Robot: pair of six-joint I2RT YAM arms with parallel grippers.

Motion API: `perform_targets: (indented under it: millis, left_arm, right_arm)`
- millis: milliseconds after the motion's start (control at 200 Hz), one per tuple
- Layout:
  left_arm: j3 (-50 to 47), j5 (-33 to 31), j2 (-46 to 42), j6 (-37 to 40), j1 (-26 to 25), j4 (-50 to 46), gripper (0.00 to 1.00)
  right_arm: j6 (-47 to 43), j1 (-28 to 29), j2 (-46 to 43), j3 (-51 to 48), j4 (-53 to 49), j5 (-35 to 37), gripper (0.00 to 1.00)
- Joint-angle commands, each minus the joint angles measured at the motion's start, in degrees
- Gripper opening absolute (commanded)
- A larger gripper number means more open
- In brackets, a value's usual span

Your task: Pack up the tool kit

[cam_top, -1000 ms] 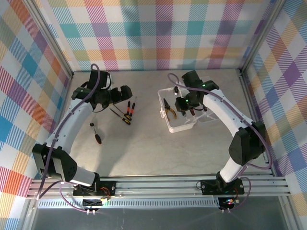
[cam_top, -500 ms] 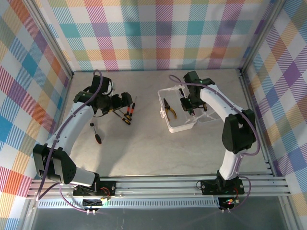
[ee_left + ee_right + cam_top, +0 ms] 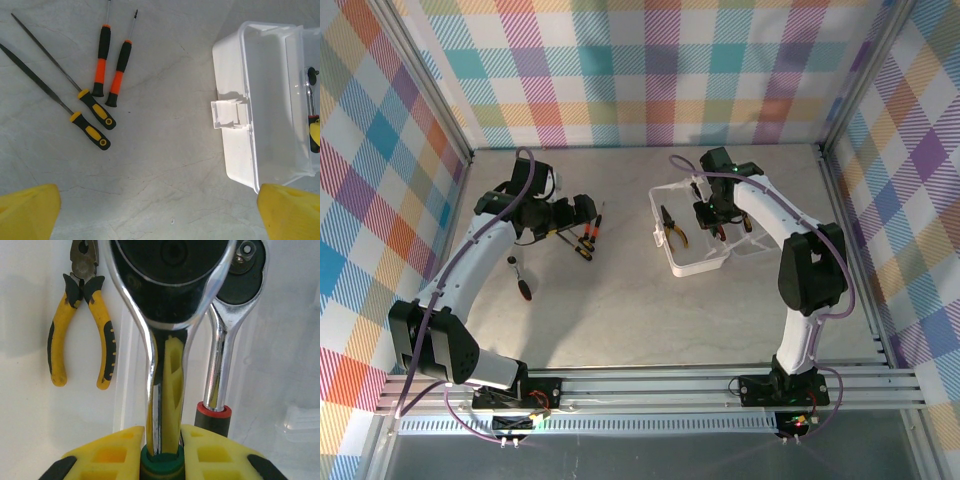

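One ratchet (image 3: pixel 170 270) sits clamped in my right gripper (image 3: pixel 161 442), inside the open case (image 3: pixel 695 265) just right of the bench's centre, beside the yellow pliers (image 3: pixel 82 330). Next, I'd lower it and release. My left gripper (image 3: pixel 159 212) hangs wide open, empty, over the screwdrivers (image 3: pixel 110 65).

- Case (image 3: pixel 672 262): translucent white, rectangular, open, with its lid lying to the right; sat right of table centre.
- Yellow-handled pliers (image 3: pixel 82 315): lay flat inside the case.
- Chrome ratchet (image 3: pixel 167 325): green collar, over the case, clamped by right gripper (image 3: pixel 162 442).
- Second ratchet (image 3: pixel 220 355): red collar, just beside the first.
- Orange-and-black screwdrivers (image 3: pixel 100 55): two, side by side on the table left of the case.
- Yellow-and-black-handled files (image 3: pixel 95 112): two, just beside the screwdrivers.
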Motion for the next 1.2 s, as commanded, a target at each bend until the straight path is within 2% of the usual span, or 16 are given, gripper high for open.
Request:
perform_targets:
  millis: [0,380,690,835,990,1135,1195]
  left_arm:
    - [0.0,1.6,0.3,0.9,0.2,-0.4,1.00]
    - [0.0,1.6,0.7,1.1,0.2,-0.4,1.00]
    - [-0.2,1.5,0.3,1.1,0.2,-0.5,1.00]
    - [-0.2,1.2,0.6,1.3,0.2,-0.5,1.00]
    - [-0.8,0.0,1.8,1.3,0.2,-0.6,1.00]
    - [-1.7,-2.8,4.2,0.9,0.2,-0.9,1.00]
    - [-2.4,-3.8,5.6,0.2,0.2,-0.6,1.00]
  right_arm:
    - [0.3,-0.6,0.6,2.0,1.0,0.0,0.12]
    - [1.0,-0.8,-0.2,1.0,0.9,-0.4,0.28]
    - [0.9,-0.8,-1.6,1.1,0.3,-0.5,0.31]
    - [0.9,-0.8,-3.2,2.3,-0.9,-1.0,0.36]
    - [0.7,-0.7,-5.6,3.8,-2.6,-2.2,0.52]
    - [0.5,0.1,-8.5,3.9,-3.3,-4.1,0.82]
    - [0.5,0.7,-9.7,3.7,-3.4,-5.0,0.91]
